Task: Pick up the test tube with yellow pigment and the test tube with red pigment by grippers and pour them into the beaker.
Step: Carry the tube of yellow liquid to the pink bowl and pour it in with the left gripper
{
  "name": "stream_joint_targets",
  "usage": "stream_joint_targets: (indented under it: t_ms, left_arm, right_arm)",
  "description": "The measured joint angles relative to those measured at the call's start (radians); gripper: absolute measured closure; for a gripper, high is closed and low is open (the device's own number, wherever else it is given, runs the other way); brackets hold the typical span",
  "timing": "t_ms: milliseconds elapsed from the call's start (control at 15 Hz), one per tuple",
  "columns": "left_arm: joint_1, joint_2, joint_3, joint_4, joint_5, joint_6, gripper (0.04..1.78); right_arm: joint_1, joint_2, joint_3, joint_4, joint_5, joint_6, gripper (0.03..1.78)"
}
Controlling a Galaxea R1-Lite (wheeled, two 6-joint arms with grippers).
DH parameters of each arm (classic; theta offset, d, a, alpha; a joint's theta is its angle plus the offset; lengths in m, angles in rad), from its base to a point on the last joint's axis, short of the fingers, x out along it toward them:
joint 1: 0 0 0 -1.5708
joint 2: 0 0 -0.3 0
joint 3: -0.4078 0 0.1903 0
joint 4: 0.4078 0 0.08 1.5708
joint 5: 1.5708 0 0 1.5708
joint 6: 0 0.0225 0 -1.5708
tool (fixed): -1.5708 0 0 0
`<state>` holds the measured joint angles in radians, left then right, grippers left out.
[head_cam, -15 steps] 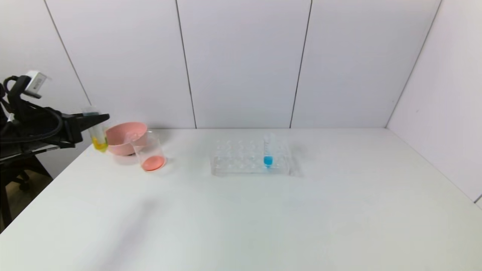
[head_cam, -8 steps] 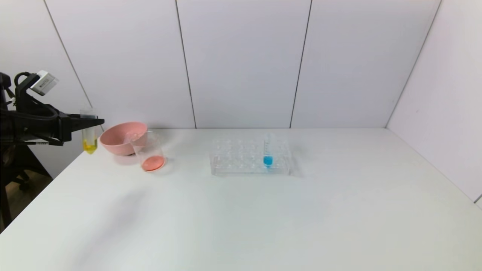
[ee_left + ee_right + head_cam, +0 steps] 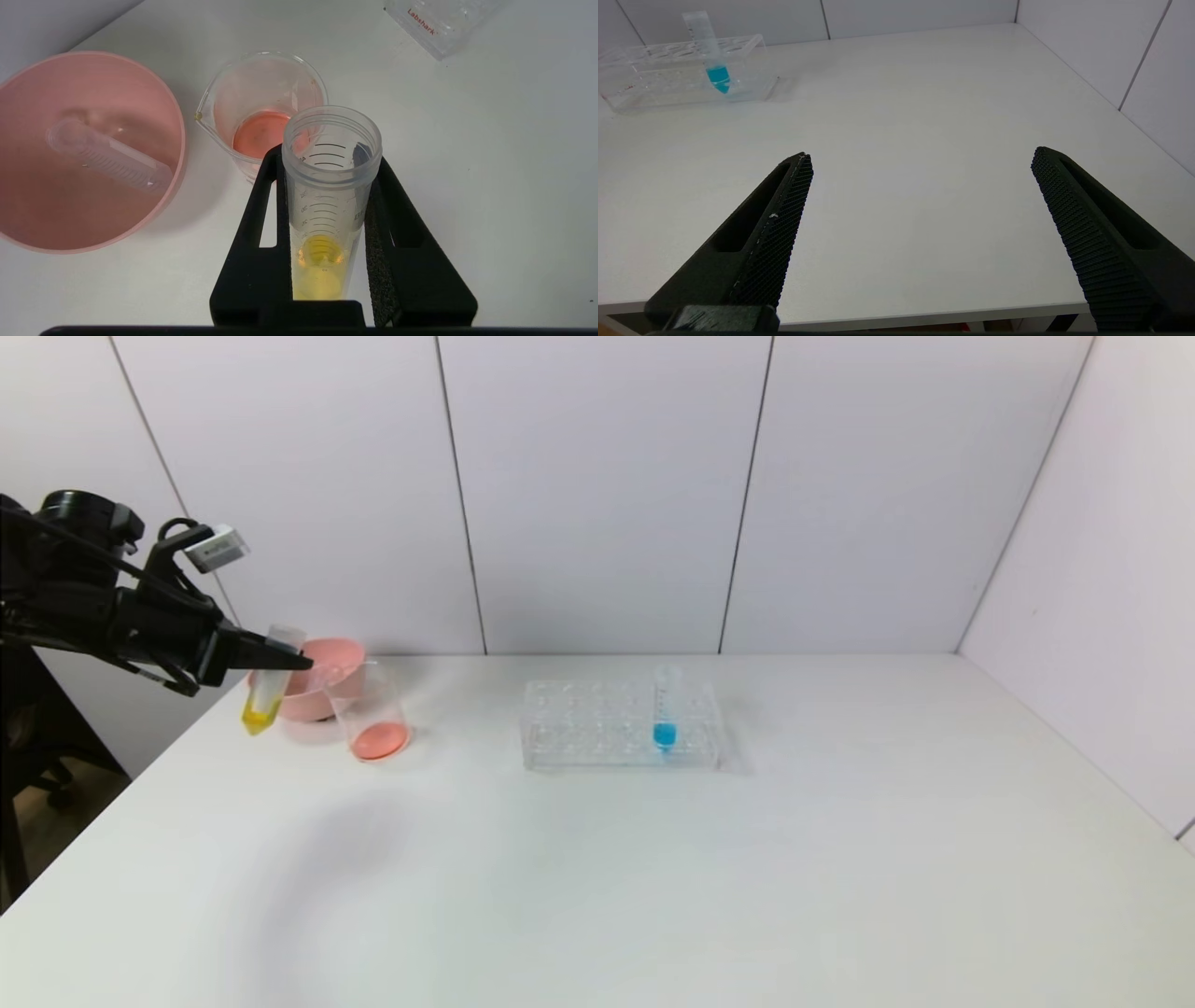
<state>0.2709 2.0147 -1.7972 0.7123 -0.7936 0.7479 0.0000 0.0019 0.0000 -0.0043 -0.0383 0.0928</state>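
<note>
My left gripper [image 3: 285, 659] is shut on the test tube with yellow pigment [image 3: 264, 696] and holds it above the table's left edge, just left of the beaker [image 3: 371, 714]. The tube is tilted, its open mouth leaning toward the beaker, with the yellow liquid in its lower end. In the left wrist view the tube [image 3: 327, 196] sits between the black fingers [image 3: 261, 210], its mouth over the beaker's [image 3: 261, 107] near rim. The beaker holds red-orange liquid at its bottom. No tube with red liquid shows. My right gripper [image 3: 922, 156] is open and empty at the table's front edge, out of the head view.
A pink bowl [image 3: 317, 683] stands behind the beaker; in the left wrist view the bowl [image 3: 56, 224] has an empty clear tube [image 3: 110, 156] lying in it. A clear tube rack [image 3: 597, 733] at mid-table holds a blue-liquid tube [image 3: 665, 709].
My left gripper has moved right toward the beaker with the yellow tube. The tube went from upright to tilted, mouth toward the beaker.
</note>
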Motion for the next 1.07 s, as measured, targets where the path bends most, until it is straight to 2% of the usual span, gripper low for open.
stream_joint_targets:
  t_ms: [200,333,600,867,1067]
  left_arm:
    - [-0.029,0.064,-0.153,0.174,0.095,0.096,1.37]
    - [-0.044,0.091,-0.189,0.223,0.195,0.189,1.37]
    - [-0.059,0.122,-0.21,0.223,0.312,0.283,1.37]
    - [-0.088,0.127,-0.222,0.159,0.38,0.308,1.37]
    - [-0.122,0.12,-0.224,0.13,0.466,0.333,1.37]
  right_arm:
    - [0.0,0.0,0.0,0.0,0.0,0.0,0.1]
    - [0.0,0.0,0.0,0.0,0.0,0.0,0.1]
    - [0.0,0.0,0.0,0.0,0.0,0.0,0.1]
    - [0.0,0.0,0.0,0.0,0.0,0.0,0.1]
    - [0.0,0.0,0.0,0.0,0.0,0.0,0.1]
